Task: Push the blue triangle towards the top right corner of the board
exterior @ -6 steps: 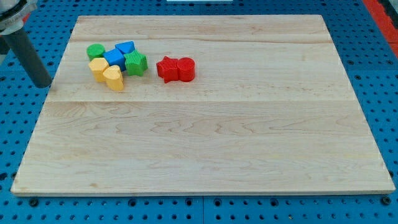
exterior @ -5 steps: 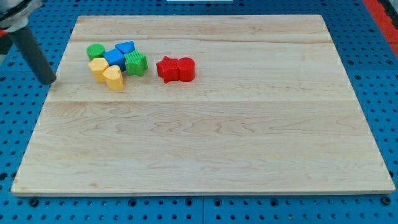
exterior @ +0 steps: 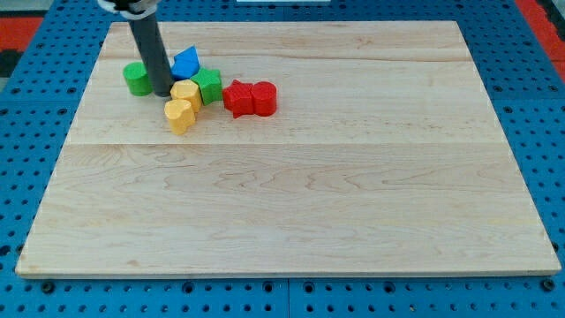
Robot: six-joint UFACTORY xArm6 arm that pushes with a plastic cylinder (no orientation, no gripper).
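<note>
The blue triangle (exterior: 186, 63) sits near the board's top left, at the top of a cluster of blocks. My tip (exterior: 162, 94) is on the board just left of and below the triangle, between the green cylinder (exterior: 136, 79) on its left and a yellow block (exterior: 187, 94) on its right. The rod rises toward the view's top left. A green block (exterior: 209, 86) lies right of the yellow one and below the triangle. A second yellow block (exterior: 179, 116) lies lowest in the cluster. Two blue blocks show: the triangle and a cube just below it.
Two red blocks (exterior: 237, 97) (exterior: 264, 97) sit side by side, touching, just right of the green block. The wooden board (exterior: 291, 194) lies on a blue pegboard (exterior: 35, 159). The board's top right corner (exterior: 459, 25) is far from the cluster.
My tip has swept from off the board's left edge into the cluster. The yellow and green blocks have shifted right toward the red ones. The blue triangle has moved slightly right and up.
</note>
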